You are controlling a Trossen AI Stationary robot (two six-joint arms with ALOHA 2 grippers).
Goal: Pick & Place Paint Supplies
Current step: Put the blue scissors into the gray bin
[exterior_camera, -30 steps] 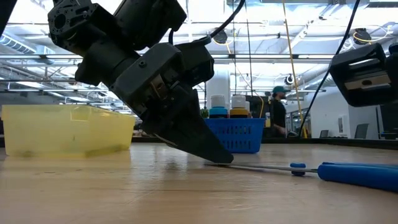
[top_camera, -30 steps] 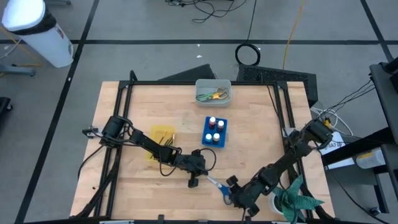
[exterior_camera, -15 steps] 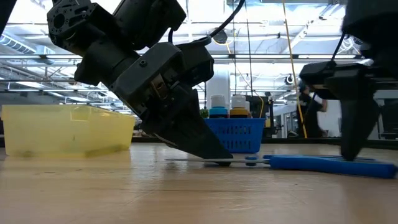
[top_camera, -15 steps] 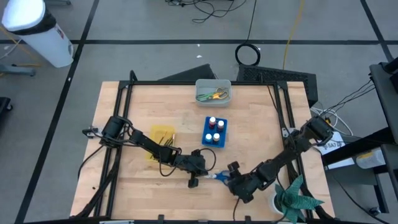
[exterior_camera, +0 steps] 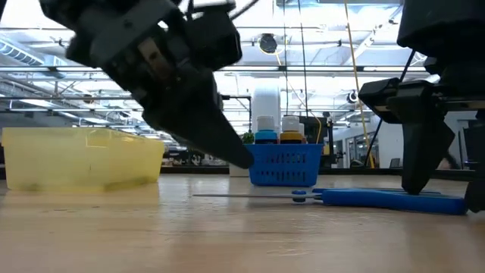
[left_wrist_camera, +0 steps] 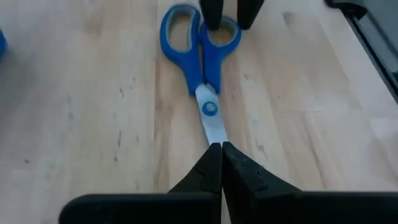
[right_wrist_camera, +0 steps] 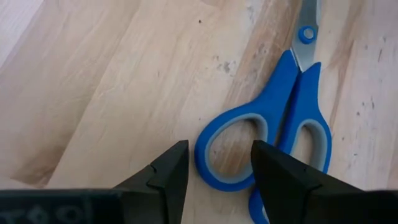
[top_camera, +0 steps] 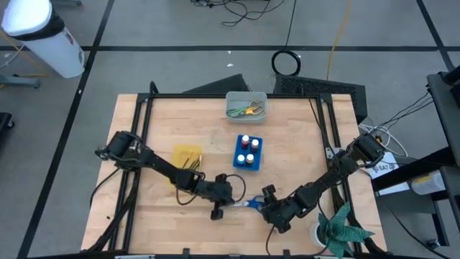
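Blue-handled scissors [top_camera: 248, 203] lie flat on the wooden table near its front edge, blades closed and pointing toward the table's left. My left gripper [exterior_camera: 244, 159] is shut and hangs just above the blade tip [exterior_camera: 220, 196], clear of it. My right gripper [right_wrist_camera: 221, 165] is open at the handle end, pointing steeply down. Its two fingers stand on either side of one handle loop [right_wrist_camera: 231, 152]. Paint bottles [top_camera: 248, 144] stand in a blue tray. My right gripper comes down from above over one loop [left_wrist_camera: 221, 37] of the scissors' handle, with one finger [right_wrist_camera: 174, 168] outside it. I cannot tell whether either finger touches the loop. The scissors lie flat on the table.
A yellow tray [top_camera: 187, 157] lies behind my left arm. At the far edge stands a grey bin [top_camera: 246, 106] holding green and yellow scissors. A green plant in a white cup [top_camera: 338, 230] stands at the front right corner. A black frame [top_camera: 144, 144] runs along the table's sides.
My left gripper, which rested on the blade tip, has risen off it and drawn back toward the table's left, still shut. My right gripper has moved left and come down over the handles. The scissors have swung from slanting to lying left-right.
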